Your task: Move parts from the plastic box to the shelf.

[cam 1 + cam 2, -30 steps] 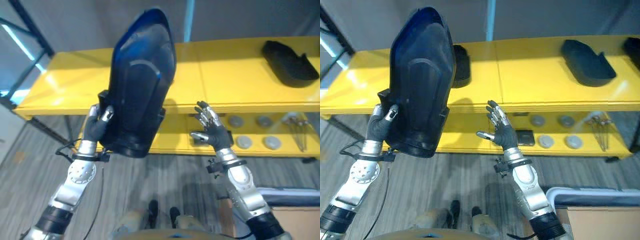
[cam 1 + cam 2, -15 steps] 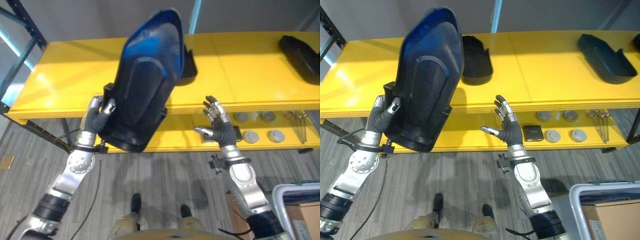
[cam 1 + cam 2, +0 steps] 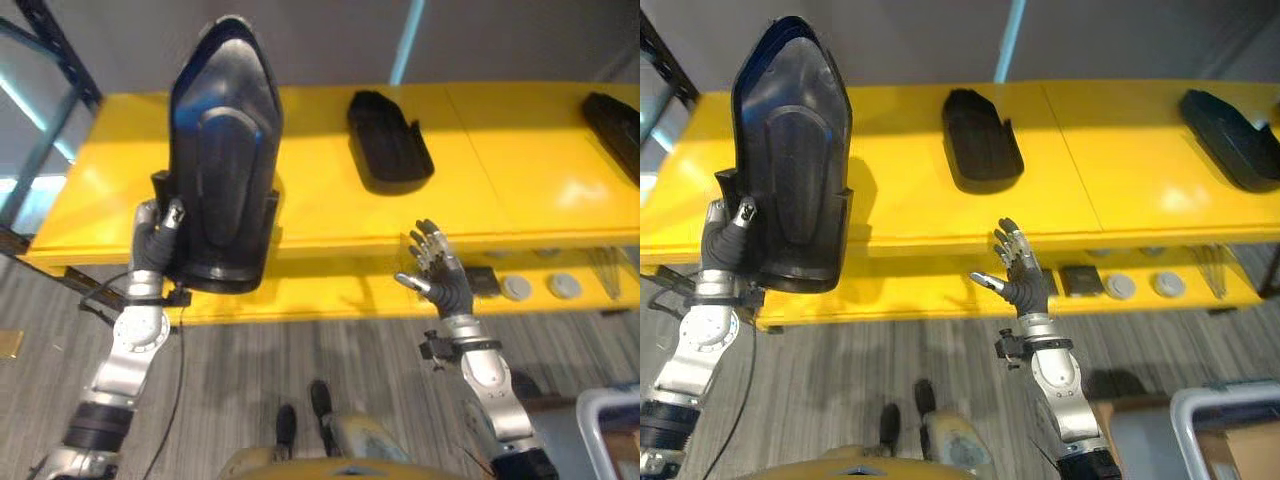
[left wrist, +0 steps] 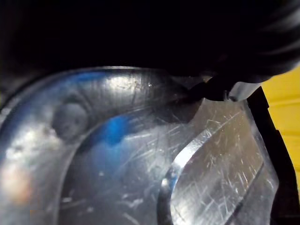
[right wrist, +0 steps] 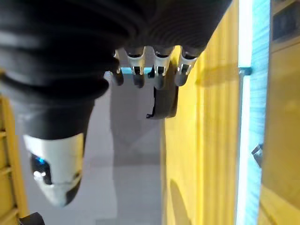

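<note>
My left hand (image 3: 152,238) is shut on the lower left edge of a large black moulded part (image 3: 220,170), held upright in front of the left end of the yellow shelf (image 3: 310,205). The part's glossy scratched surface (image 4: 140,154) lies close before the left wrist camera. Another black part (image 3: 388,140) lies on the shelf's top, near the middle. A third black part (image 3: 1235,125) rests at the shelf's right end. My right hand (image 3: 440,280) hovers open below the shelf's front edge, fingers (image 5: 154,70) straight, holding nothing.
The lower yellow shelf level (image 3: 940,285) carries round grey discs (image 3: 1122,287) and a small dark block (image 3: 1080,280). A dark upright post (image 3: 50,60) stands at the far left. A grey plastic box rim (image 3: 1200,410) shows at the bottom right above grey plank flooring.
The camera has turned, shifting the shelf rightward in view. My left hand has carried the big black part left and more upright. The right hand has stayed open.
</note>
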